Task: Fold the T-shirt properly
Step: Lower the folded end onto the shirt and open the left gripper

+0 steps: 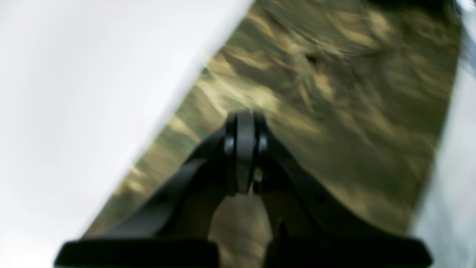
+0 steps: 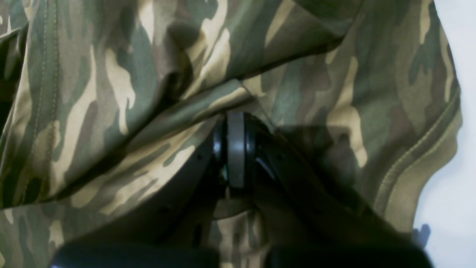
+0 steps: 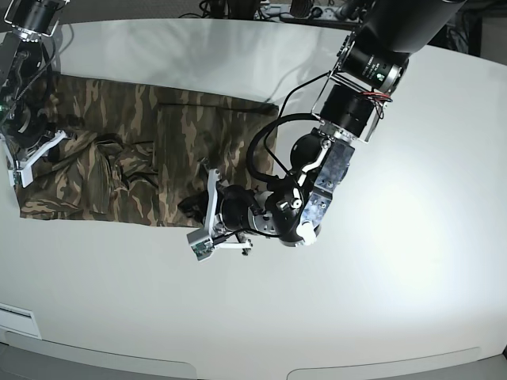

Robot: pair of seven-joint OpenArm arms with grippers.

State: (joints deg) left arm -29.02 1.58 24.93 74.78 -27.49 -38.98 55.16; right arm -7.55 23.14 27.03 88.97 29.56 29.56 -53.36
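The camouflage T-shirt (image 3: 119,150) lies spread on the white table (image 3: 396,277), with its right part folded over into a flat panel. My left gripper (image 3: 192,207) is at the shirt's lower right edge. In the blurred left wrist view this gripper (image 1: 245,123) is shut over the T-shirt (image 1: 334,93), and no cloth shows between the fingers. My right gripper (image 3: 49,154) is at the shirt's left end. In the right wrist view it (image 2: 235,119) is shut above a bunched fold of the T-shirt (image 2: 111,93). A stitched hem (image 2: 416,156) runs at the right.
The left arm's dark body and cables (image 3: 348,103) reach over the table from the back right. Cables and gear (image 3: 277,9) lie beyond the table's far edge. The table's front edge (image 3: 238,366) curves along the bottom.
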